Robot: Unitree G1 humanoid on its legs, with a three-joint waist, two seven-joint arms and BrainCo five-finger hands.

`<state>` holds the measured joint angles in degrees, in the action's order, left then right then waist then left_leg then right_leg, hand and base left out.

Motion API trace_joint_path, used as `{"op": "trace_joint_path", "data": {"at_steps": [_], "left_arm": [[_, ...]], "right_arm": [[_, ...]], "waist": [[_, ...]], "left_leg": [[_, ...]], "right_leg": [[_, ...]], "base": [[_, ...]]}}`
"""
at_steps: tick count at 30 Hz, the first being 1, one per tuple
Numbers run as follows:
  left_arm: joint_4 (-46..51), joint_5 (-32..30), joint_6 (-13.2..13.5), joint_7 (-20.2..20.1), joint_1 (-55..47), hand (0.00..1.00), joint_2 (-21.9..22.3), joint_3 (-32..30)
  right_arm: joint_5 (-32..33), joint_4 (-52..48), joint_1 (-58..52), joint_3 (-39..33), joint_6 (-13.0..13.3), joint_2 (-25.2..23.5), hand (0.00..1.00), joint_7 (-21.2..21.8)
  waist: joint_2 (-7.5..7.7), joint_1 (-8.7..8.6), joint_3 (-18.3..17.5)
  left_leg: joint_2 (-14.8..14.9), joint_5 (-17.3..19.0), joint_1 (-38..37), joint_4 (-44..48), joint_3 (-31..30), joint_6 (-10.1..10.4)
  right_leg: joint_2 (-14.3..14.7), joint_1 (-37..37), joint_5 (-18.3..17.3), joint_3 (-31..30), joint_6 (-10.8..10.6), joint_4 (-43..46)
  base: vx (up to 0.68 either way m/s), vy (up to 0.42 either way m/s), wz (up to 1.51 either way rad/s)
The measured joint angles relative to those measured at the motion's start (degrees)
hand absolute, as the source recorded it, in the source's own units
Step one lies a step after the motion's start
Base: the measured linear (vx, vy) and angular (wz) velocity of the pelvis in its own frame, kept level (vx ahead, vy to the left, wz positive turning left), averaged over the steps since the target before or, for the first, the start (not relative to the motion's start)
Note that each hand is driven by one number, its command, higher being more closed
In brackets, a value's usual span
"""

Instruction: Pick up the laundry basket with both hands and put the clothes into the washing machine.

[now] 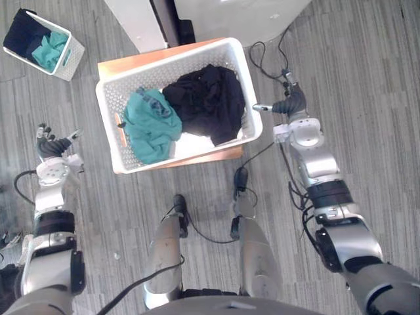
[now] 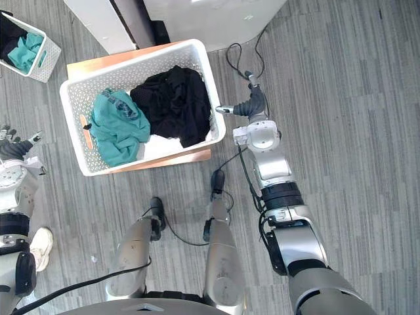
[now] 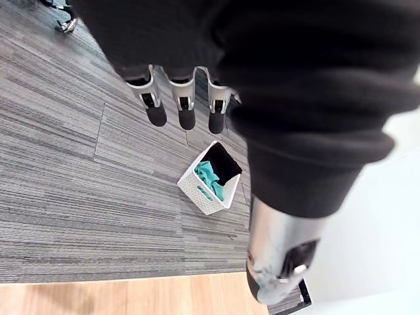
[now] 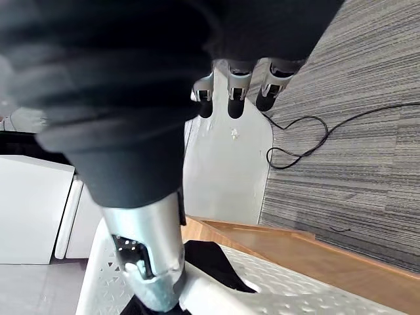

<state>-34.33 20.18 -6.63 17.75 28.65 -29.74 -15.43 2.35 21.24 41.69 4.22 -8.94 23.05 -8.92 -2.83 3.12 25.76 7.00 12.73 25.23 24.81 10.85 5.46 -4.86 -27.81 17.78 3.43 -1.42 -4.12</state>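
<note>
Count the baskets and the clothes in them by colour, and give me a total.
White baskets: 2, the laundry basket and the small basket.
Teal clothes: 2, the teal garment in the laundry basket, the teal cloth in the small basket.
Dark clothes: 2, the black garment and the dark cloth, likewise.
Total: 6.

Washing machine and small basket are cut off by edges.

From the head, twice, steeply downward from slightly offset spots, sharing laundry basket and small basket. From left wrist, close along left hand toward floor and small basket; from right wrist, along right hand toward laundry basket rim.
</note>
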Motion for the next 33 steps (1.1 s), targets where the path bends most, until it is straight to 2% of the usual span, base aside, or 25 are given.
{"op": "trace_joint_path", "data": {"at_steps": [14, 24, 26, 33], "left_arm": [[-6.9, 0.0, -0.6, -0.4, 5.9, 0.0, 4.8, 7.7], [-7.0, 0.0, -0.7, 1.0, 6.9, 0.0, 7.2, 9.7], [-7.0, -0.1, -0.7, 1.1, 7.0, 0.0, 7.3, 9.8], [-6.2, -0.1, -0.7, 1.5, 6.0, 0.0, 7.3, 9.9]], "right_arm": [[-0.2, 7.2, 3.3, 0.0, -0.1, -2.3, 0.0, -0.4], [-0.6, 8.9, 5.2, 0.0, -0.3, -3.7, 0.0, -2.6], [-2.5, 8.8, 5.2, 0.0, -0.3, -4.0, 0.0, -2.8], [-3.2, 7.2, 4.2, 1.7, -0.4, -4.6, 0.0, -2.8]], "waist": [[0.0, -0.86, 0.0], [0.0, -0.93, 0.0], [0.0, -0.93, 0.0], [0.0, -0.81, 0.0]], "left_leg": [[0.0, 0.0, 0.7, 0.1, -0.1, 0.0], [0.0, 0.1, 1.9, 0.8, -0.1, 0.0], [0.0, 0.3, 1.9, 1.0, 0.0, -0.1], [0.1, 1.1, 1.8, 2.1, 0.5, -0.4]], "right_leg": [[0.0, -0.3, 0.1, 0.3, 0.0, -0.4], [-0.1, -1.4, 0.2, 0.3, 0.2, -0.4], [-0.1, -1.4, 0.3, 0.1, 0.3, -0.4], [0.0, -1.3, 0.3, -0.7, 0.3, -0.4]], "base": [[-0.05, 0.006, 0.01], [-0.03, 0.001, 0.0], [-0.06, 0.002, -0.03], [-0.06, 0.008, -0.06]]}}
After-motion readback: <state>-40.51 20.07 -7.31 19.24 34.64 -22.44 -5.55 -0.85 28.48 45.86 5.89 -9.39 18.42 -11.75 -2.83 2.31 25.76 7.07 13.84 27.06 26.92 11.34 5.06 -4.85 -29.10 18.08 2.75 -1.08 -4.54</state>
